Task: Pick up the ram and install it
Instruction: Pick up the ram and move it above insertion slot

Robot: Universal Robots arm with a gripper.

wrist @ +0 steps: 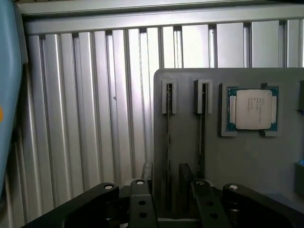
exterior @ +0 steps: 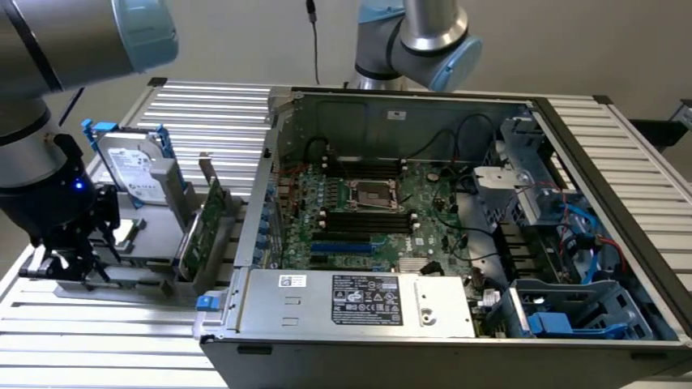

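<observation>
Two ram sticks stand on edge in slots of a grey holder (wrist: 266, 161); I see them edge-on as thin dark lines. One ram (wrist: 168, 137) runs down between my fingers, the other ram (wrist: 202, 137) stands beside it. My gripper (wrist: 166, 175) is open and straddles the first ram, with a gap on each side. One dark fingertip (wrist: 184, 172) lies between the two sticks. In the exterior view my gripper (exterior: 65, 259) hangs low over the holder's (exterior: 151, 243) near end, at the exterior view's left.
A CPU (wrist: 251, 109) lies in a pocket of the holder. A hard drive (exterior: 135, 174) and a tall green expansion card (exterior: 206, 227) stand on the holder. The open computer case (exterior: 454, 219) with its motherboard (exterior: 368, 211) fills the middle, all on a ribbed aluminium table (wrist: 85, 118).
</observation>
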